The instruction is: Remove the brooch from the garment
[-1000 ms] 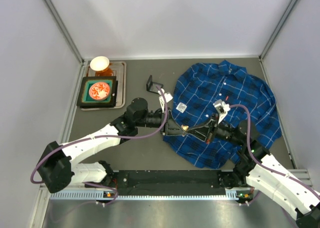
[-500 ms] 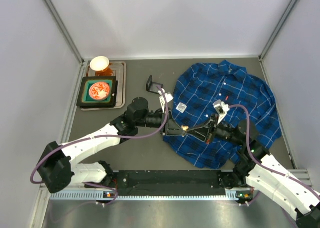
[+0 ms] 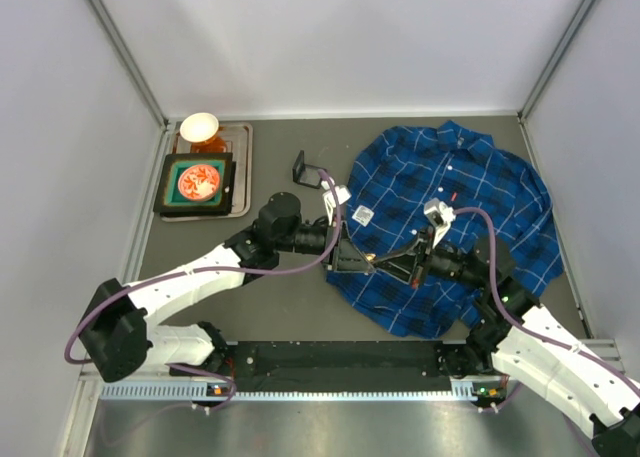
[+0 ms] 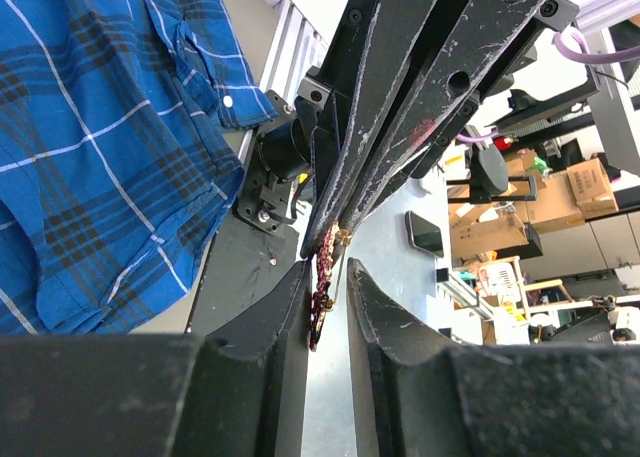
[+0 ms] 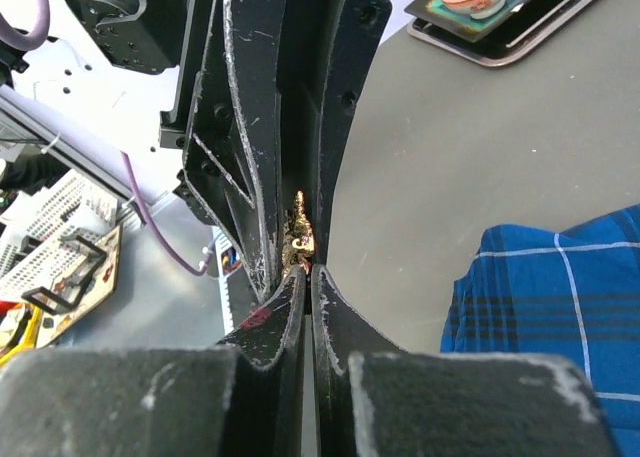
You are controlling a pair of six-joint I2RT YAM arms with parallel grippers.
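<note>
We see the two arms meet tip to tip high over the table [image 3: 290, 137], and the brooch [image 4: 320, 289] sits right where they meet. The right pincer [image 5: 308, 269] is clenched, its two fingers pressed flat together, and it pinches the golden end of the brooch at its very tips. The left pincer [image 4: 328, 272] faces it head-on and is released. Its fingers stand a little apart, and the reddish body of the brooch hangs in the gap between them, close against one finger, with a sliver of light on the other side. So the brooch is off the shirt [image 3: 470, 192], held in the air between the two sets of fingertips. The shirt lies spread on the table under and behind the right pincer, collar at the far end, its near-left edge just below the meeting point. A small white label [image 3: 362, 215] lies on the shirt just beyond the left pincer. Well apart from the left pincer, toward the far-left corner, a tray [image 3: 247, 157] holds a white bowl [image 3: 199, 127].
</note>
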